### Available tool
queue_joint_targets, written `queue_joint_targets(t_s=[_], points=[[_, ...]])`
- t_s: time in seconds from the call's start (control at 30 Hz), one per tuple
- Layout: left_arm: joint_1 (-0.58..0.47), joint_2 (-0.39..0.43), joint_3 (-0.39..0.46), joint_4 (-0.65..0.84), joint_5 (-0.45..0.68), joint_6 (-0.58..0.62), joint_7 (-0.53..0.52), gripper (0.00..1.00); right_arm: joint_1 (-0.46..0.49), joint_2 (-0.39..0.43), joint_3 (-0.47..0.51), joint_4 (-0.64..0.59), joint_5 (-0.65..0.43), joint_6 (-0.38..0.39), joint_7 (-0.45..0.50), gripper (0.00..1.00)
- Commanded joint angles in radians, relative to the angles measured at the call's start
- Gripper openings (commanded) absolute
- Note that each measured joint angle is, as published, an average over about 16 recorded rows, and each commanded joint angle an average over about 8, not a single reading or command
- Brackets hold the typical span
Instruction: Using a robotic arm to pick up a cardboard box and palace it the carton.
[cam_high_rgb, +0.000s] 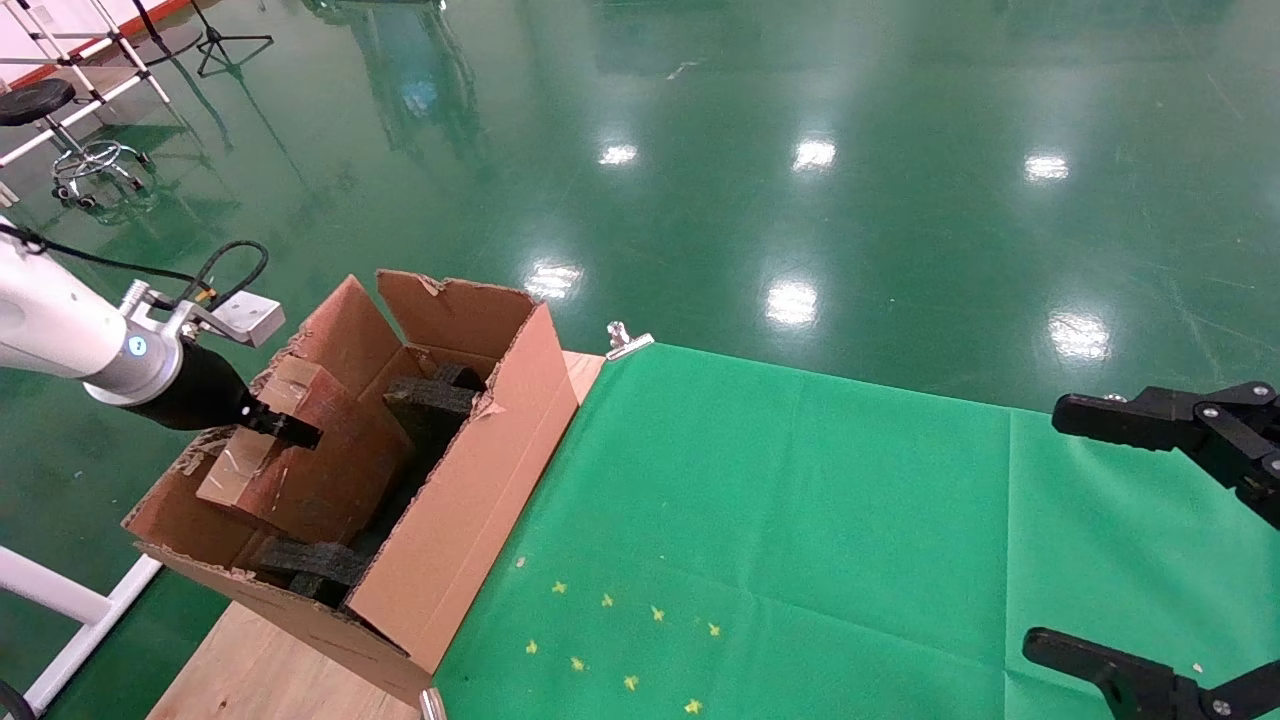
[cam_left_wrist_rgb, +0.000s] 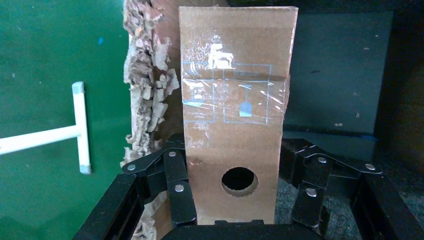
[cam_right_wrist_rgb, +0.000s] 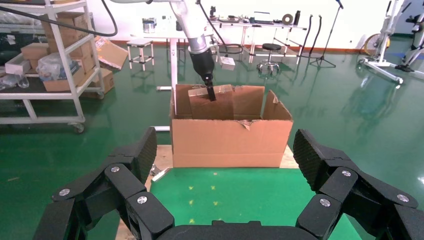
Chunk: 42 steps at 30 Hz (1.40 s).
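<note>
Reaching in from nine o'clock in the head view, the robotic arm (cam_high_rgb: 60, 325) carries its left tool (cam_high_rgb: 285, 428) over the open carton (cam_high_rgb: 470, 480), pinching the cardboard box (cam_high_rgb: 300, 455). That box sits inside the carton's rim at the near left end, its long axis tilted, running from about seven o'clock up toward one o'clock, with black foam blocks (cam_high_rgb: 430, 405) just beyond it. The right tool (cam_high_rgb: 1160, 530) waits at three o'clock over the green-covered counter (cam_high_rgb: 800, 520), well apart from the carton; the left arm is plainly the nearer.

From the left wrist, the box (cam_left_wrist_rgb: 232, 125) stands lengthwise straight out from the left tool (cam_left_wrist_rgb: 235, 207), a black finger (cam_left_wrist_rgb: 177, 187) pressed against each long edge and its round hole nearest the palm. Torn carton edge (cam_left_wrist_rgb: 147, 90) runs alongside.

From the right wrist, the right tool (cam_right_wrist_rgb: 227, 165) is spread wide and empty, and the carton (cam_right_wrist_rgb: 230, 140) lies dead ahead at twelve o'clock. Releasing the box looks like what remains.
</note>
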Motion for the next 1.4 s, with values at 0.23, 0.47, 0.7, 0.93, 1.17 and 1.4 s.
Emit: queue_joint_targets(t_s=[0.23,0.47,0.7,0.93,1.17,1.4], points=[[0.044,0.012,-0.007,-0.004,-0.010,-0.072,-0.014,0.89,0.000,0.000,0.000,0.000,0.000,0.000,0.000,1.00],[0.049,0.014,-0.008,-0.005,-0.012,-0.084,-0.015,1.00,0.000,0.000,0.000,0.000,0.000,0.000,0.000,1.00],[0.043,0.012,-0.008,-0.006,-0.011,-0.080,-0.015,1.00,0.000,0.000,0.000,0.000,0.000,0.000,0.000,1.00],[0.037,0.014,-0.007,-0.009,-0.009,-0.073,-0.013,1.00,0.000,0.000,0.000,0.000,0.000,0.000,0.000,1.00],[-0.012,0.032,-0.031,-0.070,-0.045,-0.008,0.024,1.00,0.000,0.000,0.000,0.000,0.000,0.000,0.000,1.00],[-0.114,-0.014,-0.092,-0.223,-0.152,0.247,0.079,1.00,0.000,0.000,-0.001,-0.001,0.000,0.000,0.000,1.00]])
